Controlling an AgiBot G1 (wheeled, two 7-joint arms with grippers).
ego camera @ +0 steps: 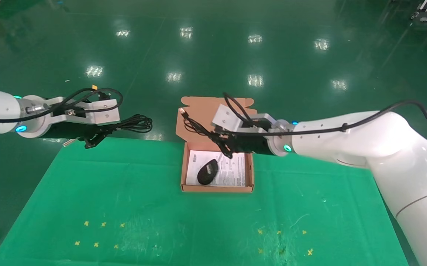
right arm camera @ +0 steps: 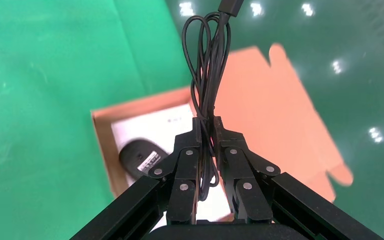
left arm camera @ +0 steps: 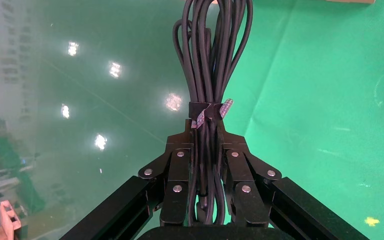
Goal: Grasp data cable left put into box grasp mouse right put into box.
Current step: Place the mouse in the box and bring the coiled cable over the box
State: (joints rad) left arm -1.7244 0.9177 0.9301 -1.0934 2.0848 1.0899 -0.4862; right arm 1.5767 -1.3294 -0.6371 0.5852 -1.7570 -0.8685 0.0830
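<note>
My left gripper [ego camera: 103,134] hangs over the table's back left edge, shut on the data cable [ego camera: 137,123], a tied black bundle of loops pointing toward the box. In the left wrist view the gripper [left arm camera: 207,137] clamps the bundle [left arm camera: 212,60] just below its tie. The box [ego camera: 217,188] stands open at the table's back middle, with its lid [ego camera: 202,111] laid back. The mouse [ego camera: 207,172] lies belly-up on the white sheet [ego camera: 231,171] inside. My right gripper [ego camera: 221,143] is above the box, shut on the mouse's cord [ego camera: 193,125]. The right wrist view shows gripper [right arm camera: 207,125], cord [right arm camera: 210,60] and mouse [right arm camera: 140,159].
The green cloth table [ego camera: 124,192] carries small yellow marks [ego camera: 102,224] near its front left and front right. The glossy green floor [ego camera: 213,55] lies beyond its back edge. The box's wall [right arm camera: 102,145] and lid [right arm camera: 275,115] show under the right gripper.
</note>
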